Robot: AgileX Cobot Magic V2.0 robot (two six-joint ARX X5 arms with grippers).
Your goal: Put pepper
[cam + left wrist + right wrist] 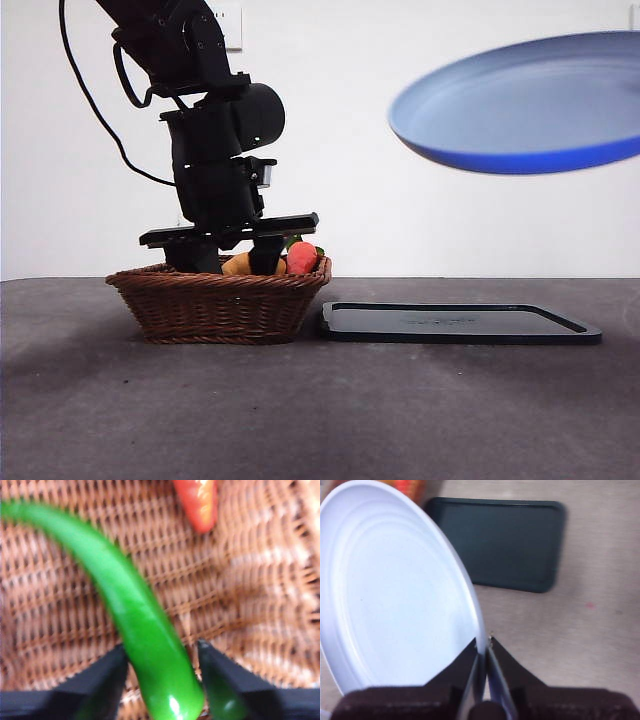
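White wall stands behind a dark grey table (pixel 320 420), on which a brown wicker basket (pixel 215 300) sits with a black tray (pixel 460 322) just beside it.

Inside the basket lies the pepper (pixel 135 615), a glossy green, curved pod resting on the woven floor. The left gripper (pixel 162 680) has its jaws spread to either side of the pepper's rounded end; one jaw looks to touch the pepper while a sliver of basket shows between the pepper and the other, so it brackets the pepper without a firm squeeze. Beyond the pepper in the basket, apart from it, a red pepper (pixel 199 502) is cut off by the frame edge. From the front, the pepper itself is hidden behind the basket's rim and the black arm; only a red-orange fruit (pixel 301 258) and a yellow-orange one (pixel 237 265) peek above the rim.

The right gripper (pixel 484 652) has its jaws pressed together on the rim of a blue plate (pixel 520 105), held tilted high above the tray.

No legible writing shows; faint embossing on the tray's side is too small to read. The left wrist view is blurred.
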